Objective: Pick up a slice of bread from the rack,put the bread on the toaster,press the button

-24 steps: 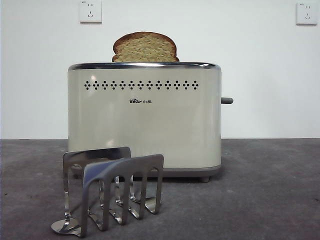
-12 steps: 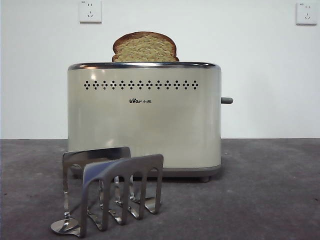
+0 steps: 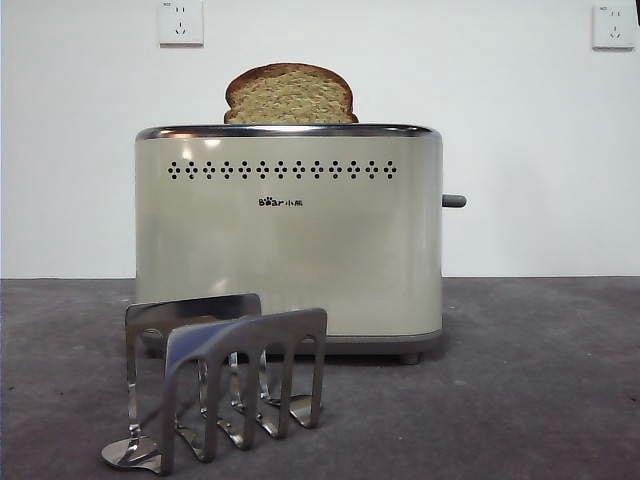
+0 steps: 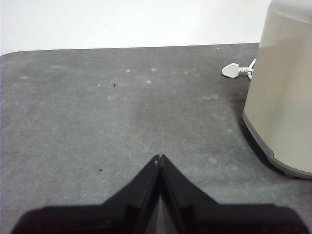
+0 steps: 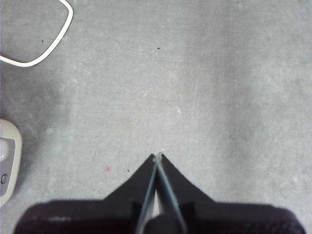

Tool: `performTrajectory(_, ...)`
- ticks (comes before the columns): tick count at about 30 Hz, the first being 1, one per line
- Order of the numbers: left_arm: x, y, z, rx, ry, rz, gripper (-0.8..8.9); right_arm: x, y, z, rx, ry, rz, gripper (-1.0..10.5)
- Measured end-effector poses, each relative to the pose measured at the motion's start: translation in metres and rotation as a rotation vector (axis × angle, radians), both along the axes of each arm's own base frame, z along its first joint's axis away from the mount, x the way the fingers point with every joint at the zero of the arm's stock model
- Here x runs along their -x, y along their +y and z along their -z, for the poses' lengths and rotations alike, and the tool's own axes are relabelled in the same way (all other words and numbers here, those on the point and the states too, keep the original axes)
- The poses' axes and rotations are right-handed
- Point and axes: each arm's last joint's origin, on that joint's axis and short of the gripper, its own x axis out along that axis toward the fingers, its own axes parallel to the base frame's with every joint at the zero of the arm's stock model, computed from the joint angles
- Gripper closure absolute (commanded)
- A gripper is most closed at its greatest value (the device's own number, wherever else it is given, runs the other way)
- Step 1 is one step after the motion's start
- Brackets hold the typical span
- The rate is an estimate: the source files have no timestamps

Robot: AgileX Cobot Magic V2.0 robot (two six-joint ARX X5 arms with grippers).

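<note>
The large slice of golden-tan speckled bread with a dark brown crust [image 3: 290,96] stands upright in the top slot of the big boxy cream toaster with a chrome rim [image 3: 289,240], its domed top showing above the rim. The small shiny steel toast rack of arched upright plates [image 3: 222,378] stands bare at the near edge of the tabletop [image 3: 540,380], in front of the toaster and toward its left end. So the bread step looks done, and what seems left is pressing the small grey lever [image 3: 454,201] that juts from the toaster's right end.

Neither arm shows in the front view. The left gripper [image 4: 159,158] hangs over bare tabletop with its fingers clenched together on nothing, the toaster's cream side close by and a white plug [image 4: 232,70] beyond it. The right gripper [image 5: 158,156] also has its fingers pressed shut and empty. A cream, rounded corner that is probably the toaster's control end sits at the edge of its view, with a white cable [image 5: 46,46] looping nearby. I judge the right arm the better placed for the lever, though the lever itself is not visible in either wrist view.
</note>
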Motion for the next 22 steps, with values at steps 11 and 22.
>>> performTrajectory(11,-0.002,0.0,0.003,-0.001,0.045,0.0,8.17,0.002,-0.007,-0.002,0.02,-0.012,0.034,9.5)
performTrajectory(22,-0.002,0.0,0.004,-0.001,0.047,0.0,8.17,0.134,-0.025,0.036,0.009,-0.841,0.104,9.5)
